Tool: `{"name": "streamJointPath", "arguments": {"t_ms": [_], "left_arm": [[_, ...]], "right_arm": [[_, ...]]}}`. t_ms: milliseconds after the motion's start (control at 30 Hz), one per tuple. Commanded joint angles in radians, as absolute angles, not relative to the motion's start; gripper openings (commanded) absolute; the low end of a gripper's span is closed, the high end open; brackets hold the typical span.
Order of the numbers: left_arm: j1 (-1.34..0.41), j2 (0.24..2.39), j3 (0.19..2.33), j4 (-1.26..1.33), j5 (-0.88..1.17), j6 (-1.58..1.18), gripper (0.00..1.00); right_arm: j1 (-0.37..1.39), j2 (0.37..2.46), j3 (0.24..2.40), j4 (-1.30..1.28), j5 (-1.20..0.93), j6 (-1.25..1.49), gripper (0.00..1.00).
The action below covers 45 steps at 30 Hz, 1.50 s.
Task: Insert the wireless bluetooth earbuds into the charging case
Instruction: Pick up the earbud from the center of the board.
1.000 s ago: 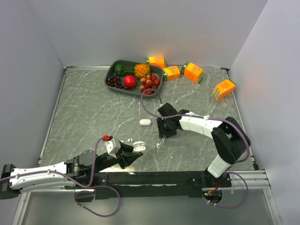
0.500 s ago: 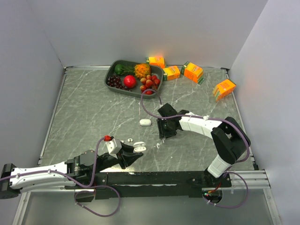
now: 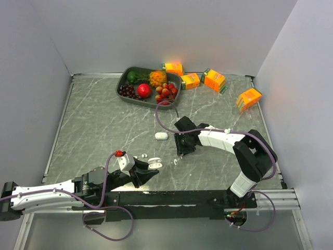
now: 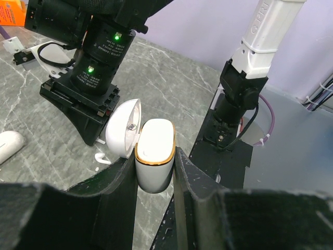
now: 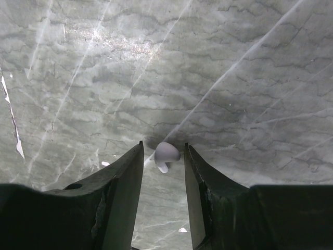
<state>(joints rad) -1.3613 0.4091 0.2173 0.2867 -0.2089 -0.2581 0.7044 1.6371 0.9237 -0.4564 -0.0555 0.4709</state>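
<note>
Two end effectors are at work. The left end effector (image 4: pixel 153 166) is clenched on the charging case (image 4: pixel 156 140), which stands up with its lid open. The right end effector (image 5: pixel 162 149) is well below the charging case, off to its right side, low over the table (image 3: pixel 104 125). Its fingers (image 5: pixel 122 177) are spread, one on each side of one earbud (image 5: pixel 166 153), with a thin gap on both sides. The earbud looks like it lies on the table, well below the charging case, and it is not in it yet.

The step now looks like picking up this earbud. To do it well, the earbud should sit in the middle between the two fingers. Then they should close slowly so both touch it together. It is tiny, round and smooth, so a fast or lopsided squeeze could make it pop out and roll away. Squeeze just enough to hold it. Lift straight up before moving toward the charging case. The left end effector should hold the charging case steady, mouth up, so the earbud can go down into its hole the right way round.
</note>
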Motion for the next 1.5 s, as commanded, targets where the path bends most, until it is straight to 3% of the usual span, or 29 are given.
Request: {"name": "streamJointPath", "arguments": {"t_ms": [0,567,1100,1233,1467], "left_arm": [[-1.368,0.396,0.221,0.328,-0.216,-0.279,0.01],[-1.370,0.405,0.221,0.334,-0.216,-0.281,0.01],[-1.370,0.393,0.225,0.354,-0.247,-0.255,0.01],[-1.370,0.371,0.216,0.383,-0.265,-0.236,0.01],[-1.370,0.354,0.183,0.477,-0.281,-0.172,0.01]], "right_arm": [[0.713,1.641,0.904,-0.448,-0.061,0.477,0.43],[0.712,1.634,0.922,-0.462,-0.045,0.451,0.33],[0.712,1.289,1.025,-0.543,-0.002,0.456,0.28],[0.712,1.154,1.016,-0.457,-0.015,0.449,0.27],[0.715,0.864,0.858,-0.051,-0.208,0.466,0.27]]}}
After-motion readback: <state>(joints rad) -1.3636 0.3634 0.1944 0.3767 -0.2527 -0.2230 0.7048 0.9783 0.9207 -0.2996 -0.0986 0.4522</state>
